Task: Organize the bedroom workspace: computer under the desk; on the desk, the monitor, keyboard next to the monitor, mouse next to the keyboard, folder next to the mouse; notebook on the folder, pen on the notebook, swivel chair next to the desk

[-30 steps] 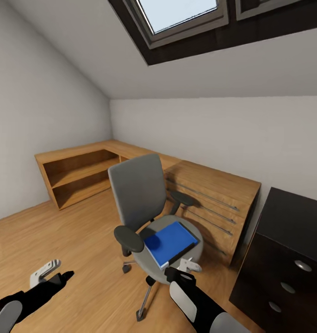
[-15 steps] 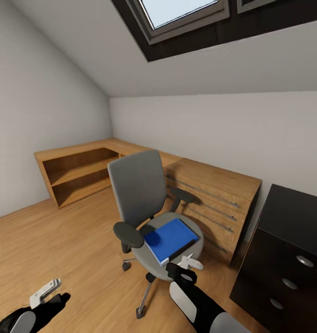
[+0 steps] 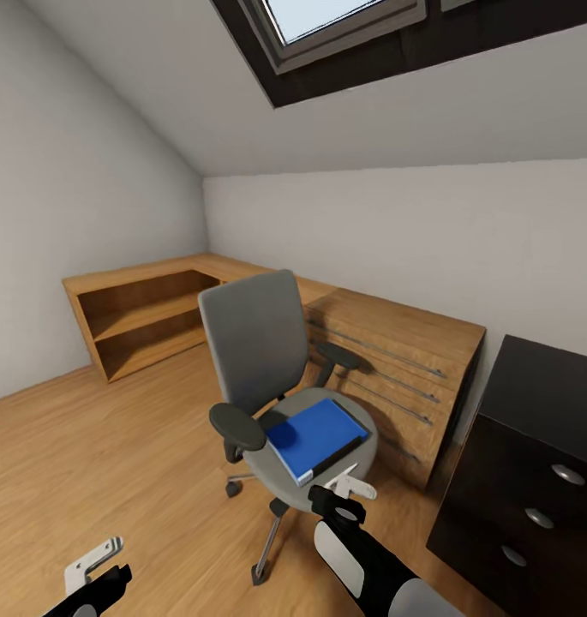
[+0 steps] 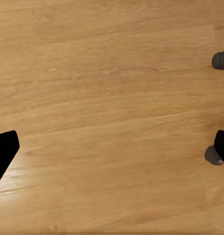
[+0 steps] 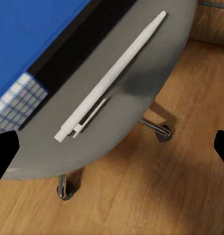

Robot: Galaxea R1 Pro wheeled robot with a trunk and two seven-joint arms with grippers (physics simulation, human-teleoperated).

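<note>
1. Two things lie on the swivel chair (image 3: 280, 386) seat beneath the right gripper (image 3: 349, 488), jaws apart and empty: the folder (image 3: 314, 435) and, beside it, the pen (image 5: 112, 76).
2. Pen: a light, thin, smooth white stick, likely to roll; pinch it mid-barrel.
3. Folder: flat, stiff and blue; take its edge.
4. Left gripper (image 3: 94, 561) hangs open over wooden floor (image 4: 112, 117).

desk (image 3: 533, 403) cut off at right edge

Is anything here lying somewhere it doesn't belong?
Yes. A blue folder and a white pen lie on the swivel chair seat, the pen near the seat's rim beside the folder; odd places for desk things.
</note>
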